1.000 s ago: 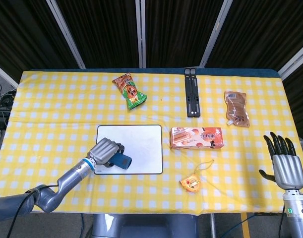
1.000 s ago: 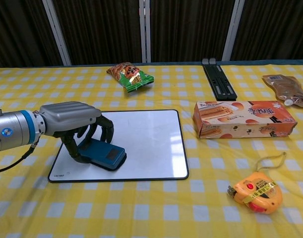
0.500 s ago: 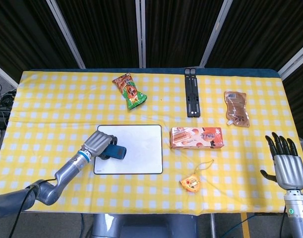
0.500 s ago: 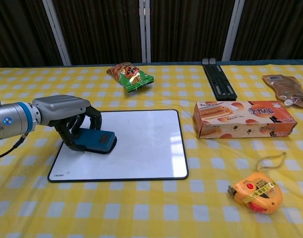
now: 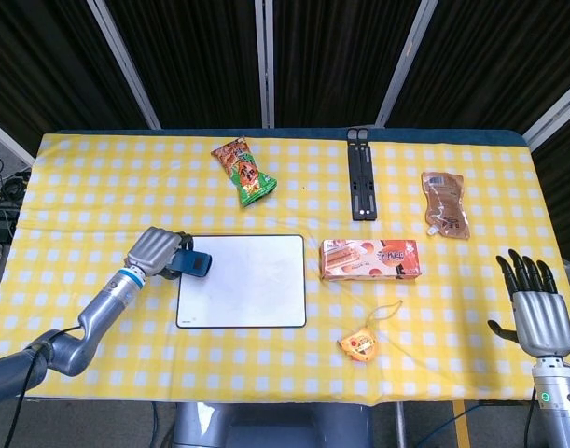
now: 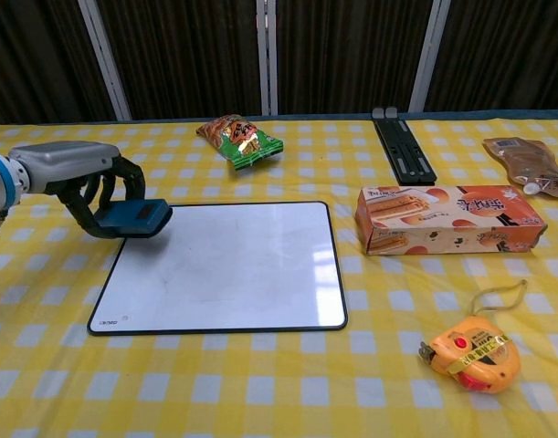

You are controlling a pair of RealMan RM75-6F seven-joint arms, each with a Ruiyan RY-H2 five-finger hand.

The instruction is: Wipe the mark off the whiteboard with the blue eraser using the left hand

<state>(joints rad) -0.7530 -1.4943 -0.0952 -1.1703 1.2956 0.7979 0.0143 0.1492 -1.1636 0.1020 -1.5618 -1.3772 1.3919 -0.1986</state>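
Yellow-checked table [image 6: 260, 401]; blue eraser [image 6: 132, 217] in left hand [image 6: 73, 169]; whiteboard [image 6: 228, 269] blank.

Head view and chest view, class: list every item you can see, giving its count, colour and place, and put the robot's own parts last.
Tablecloth: one, yellow-and-white check, covering the table.
Whiteboard: one, white with dark rim, front left of centre.
Blue eraser: one, at the whiteboard's far left corner.
Snack bag: one, green and orange, far side.
Black stand: one, far centre-right.
Brown pouch: one, far right.
Biscuit box: one, orange, right of the whiteboard.
Tape measure: one, orange, near edge.
Left hand: silver, holding the blue eraser.
Right hand: silver and black, fingers spread, at the right edge.
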